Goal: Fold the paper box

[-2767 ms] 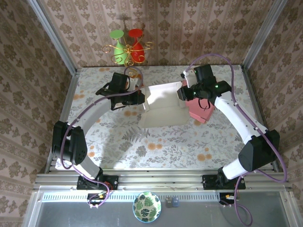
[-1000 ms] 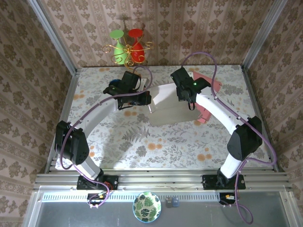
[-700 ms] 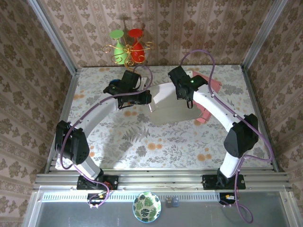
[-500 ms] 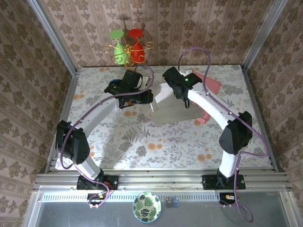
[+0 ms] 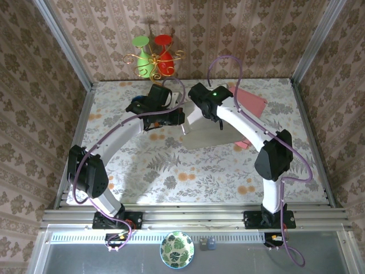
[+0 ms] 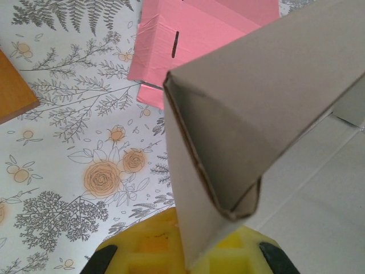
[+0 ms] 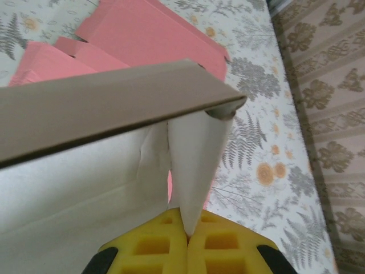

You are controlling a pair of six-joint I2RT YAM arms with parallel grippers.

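1. Top external view.
   - The paper box (image 5: 208, 137) is pale card, half raised. It sits at the far middle of the floral surface (image 5: 148, 165), with its long axis running roughly left to right.
   - My left gripper (image 5: 180, 121) meets the box at its left end.
   - My right gripper (image 5: 217, 121) reaches over from the right and comes down on the box's far side, close to the left one.
   - A pink box (image 5: 251, 101) lies just behind and to the right, with its near edge hidden under the pale card.

2. Left wrist view.
   - My left gripper (image 6: 191, 258) is clamped on an upright wall of the paper box (image 6: 256, 108), and the card edge is pinched between the yellow pads.
   - The wall rises away from me and bends at a creased corner directly above the pads.
   - Beyond it are the pink box (image 6: 194, 34) and the corner of an orange piece (image 6: 11, 91), both flat on the surface (image 6: 68, 160).

3. Right wrist view.
   - My right gripper (image 7: 188, 246) is closed on a narrow white flap of the paper box (image 7: 102, 108).
   - The flap stands straight up from the pads, under a long brown panel that crosses the view overhead.
   - The pink box (image 7: 142, 34) lies beyond, on the surface (image 7: 256, 142).

4. Note, as a judgement.
   - The box lies between my two grips, and both arms are equally near it.
   - The next fold likely depends on turning each held wall inward across the box's long axis while the other grip stays steady.
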